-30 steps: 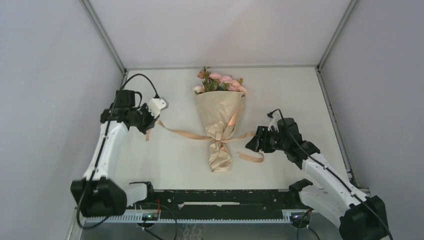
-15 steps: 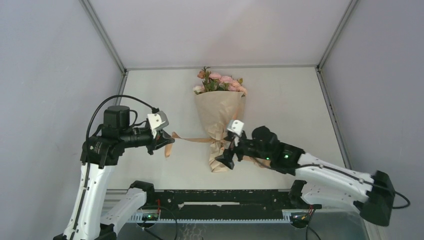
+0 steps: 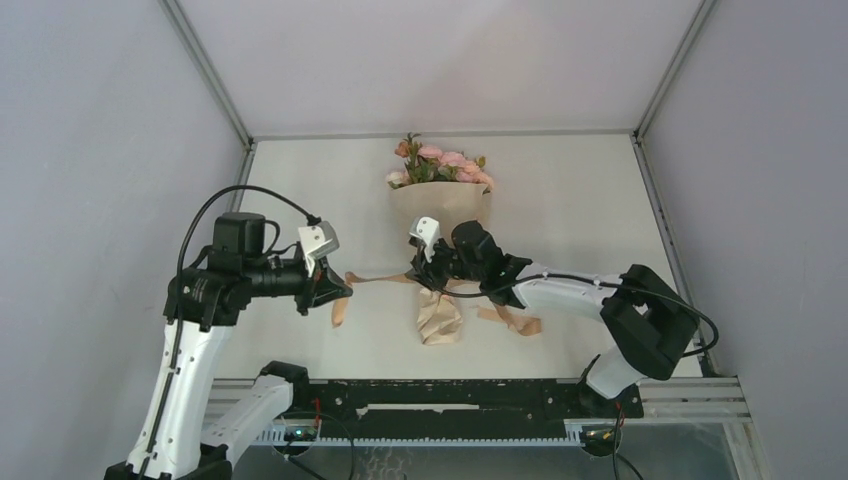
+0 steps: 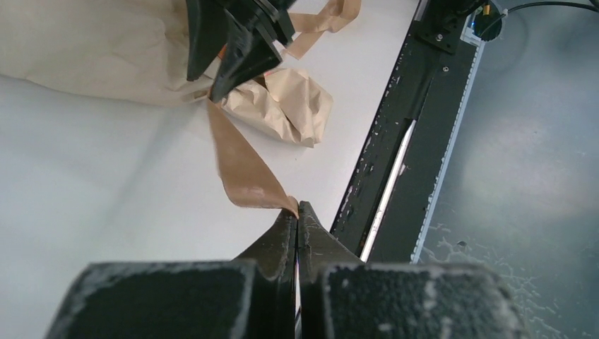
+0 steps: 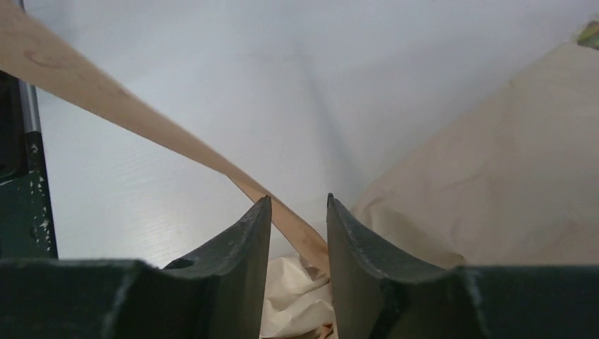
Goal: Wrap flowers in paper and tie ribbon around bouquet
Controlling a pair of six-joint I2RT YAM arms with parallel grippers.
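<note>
While the left fingers (image 4: 288, 236) pinch an end of the ribbon (image 4: 244, 173) above the bench (image 3: 560, 200), their arm upright and wrist level, the right fingers (image 5: 240, 240) stand parted astride it beside the cinched paper (image 3: 438, 318), that arm stretched leftward; the flowers (image 3: 440, 165) point to the far edge.

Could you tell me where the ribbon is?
Top view, left of centre: the ribbon stretches from the left gripper to the paper at its neck.

The right gripper (image 3: 430, 275) covers the neck of the paper (image 3: 445, 203), hiding where the ribbon (image 3: 375, 280) wraps it. The stems of the flowers (image 3: 440, 165) are hidden inside the paper. Whether the right jaws touch the ribbon cannot be told.
</note>
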